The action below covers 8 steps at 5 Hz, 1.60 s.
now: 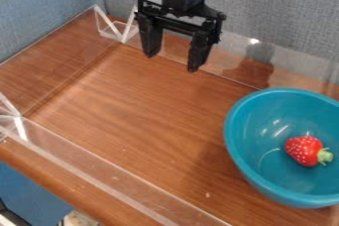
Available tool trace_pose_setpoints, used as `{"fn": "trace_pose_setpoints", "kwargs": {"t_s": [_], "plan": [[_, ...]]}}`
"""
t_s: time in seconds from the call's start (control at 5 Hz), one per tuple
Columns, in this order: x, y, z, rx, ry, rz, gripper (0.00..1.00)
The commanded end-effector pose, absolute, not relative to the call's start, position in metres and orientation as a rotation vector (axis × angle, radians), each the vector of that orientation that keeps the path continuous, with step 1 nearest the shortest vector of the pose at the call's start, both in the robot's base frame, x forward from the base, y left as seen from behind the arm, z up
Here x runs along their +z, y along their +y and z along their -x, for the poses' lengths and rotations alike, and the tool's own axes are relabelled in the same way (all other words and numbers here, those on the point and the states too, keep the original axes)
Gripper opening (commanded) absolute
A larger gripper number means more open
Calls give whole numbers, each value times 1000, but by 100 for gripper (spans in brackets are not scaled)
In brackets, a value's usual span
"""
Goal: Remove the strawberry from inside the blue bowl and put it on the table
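**Clerk:** Strawberry (306,151), item one. Small, bright red, green leafy cap. It lies inside the blue bowl (252,136), on the floor of it toward the right side, at the lower right of the frame. Not yet removed.

**Checker:** Handling?

**Clerk:** Judged light and rigid, a toy by the sheen. The skin looks smooth, so it may slip or roll if pinched off centre. Best taken across the widest part of the red body, from above, not by the leaves. The cap points to the right.

**Checker:** Item two?

**Clerk:** Blue bowl, teal, glossy, round, far wider than the berry. It stands on the counter (133,111) at the lower right, partly cut by the frame edge. Its slick interior could let the berry slide away from a closing grip.

**Checker:** Counter?

**Clerk:** Reddish-brown wood grain, low clear walls (79,175) along the edges. Bare surface fills the centre and left.

**Checker:** Farthest item?

**Clerk:** Pincer (176,50), black, upper centre of the frame, pointing down, jaws spread wide, holding nothing. It hangs above the counter, well apart from bowl and berry.
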<state>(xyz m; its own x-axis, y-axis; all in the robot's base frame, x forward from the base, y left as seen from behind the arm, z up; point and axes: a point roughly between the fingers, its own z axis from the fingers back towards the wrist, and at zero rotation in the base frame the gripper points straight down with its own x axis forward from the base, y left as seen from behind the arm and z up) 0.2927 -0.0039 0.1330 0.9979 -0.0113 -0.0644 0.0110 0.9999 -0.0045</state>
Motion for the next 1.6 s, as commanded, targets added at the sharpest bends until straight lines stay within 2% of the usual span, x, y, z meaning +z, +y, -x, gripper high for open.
{"fn": "trace_pose_setpoints", "kwargs": {"t_s": [0.0, 0.4, 0.6, 0.8, 1.0, 1.2, 1.4], "plan": [[125, -14, -294, -78, 65, 8, 100], [108, -54, -299, -267, 65, 22, 100], [102, -94, -302, -401, 39, 25, 100], [112, -135, -300, -528, 1, 21, 100], [121, -152, -298, -569, -27, 17, 100], [126, -155, -300, -580, -51, 13, 100], [118, -160, -306, -563, -69, 9, 100]]}}
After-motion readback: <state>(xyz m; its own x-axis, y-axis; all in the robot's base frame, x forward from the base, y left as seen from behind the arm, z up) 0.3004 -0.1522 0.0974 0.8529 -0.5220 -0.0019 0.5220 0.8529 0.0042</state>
